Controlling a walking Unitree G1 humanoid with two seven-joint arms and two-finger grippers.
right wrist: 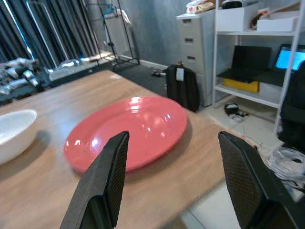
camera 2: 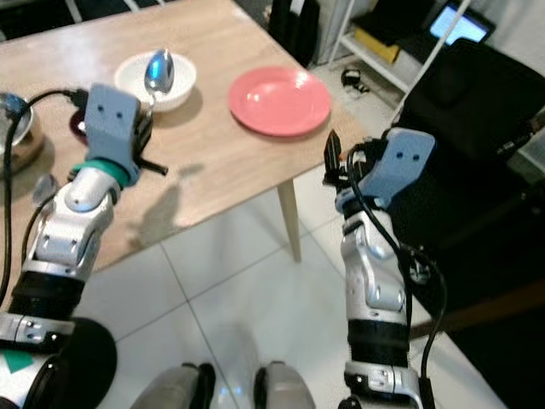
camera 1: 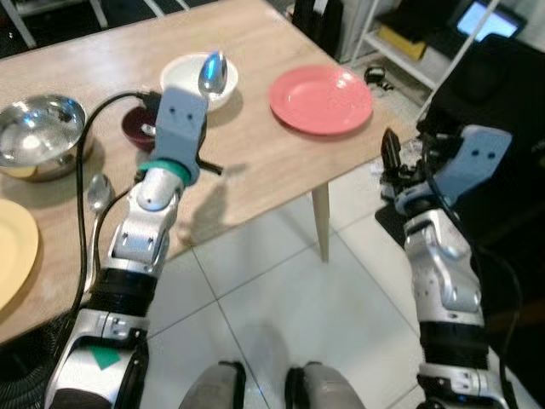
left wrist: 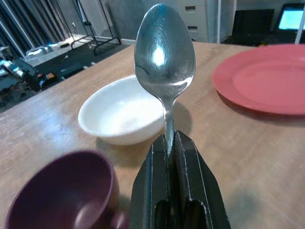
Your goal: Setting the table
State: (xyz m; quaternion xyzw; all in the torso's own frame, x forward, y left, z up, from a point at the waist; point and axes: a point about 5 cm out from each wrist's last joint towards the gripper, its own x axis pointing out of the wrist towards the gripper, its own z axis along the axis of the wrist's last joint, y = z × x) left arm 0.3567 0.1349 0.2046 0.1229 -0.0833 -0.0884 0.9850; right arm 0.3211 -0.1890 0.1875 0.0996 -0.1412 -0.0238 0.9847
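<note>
Left gripper [left wrist: 170, 143] pinches a spoon [left wrist: 164, 52] above, seemingly, the white bowl [left wrist: 119, 112]; right gripper [right wrist: 169, 183] gapes wide.

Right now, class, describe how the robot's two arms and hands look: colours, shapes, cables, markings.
Both arms are jointed silver segments with black bands. Each wrist carries a blue-grey block. The left hand and right hand each have two long black fingers. A teal ring circles the left wrist, a green marking sits lower down, and black cables trail along both arms.
</note>
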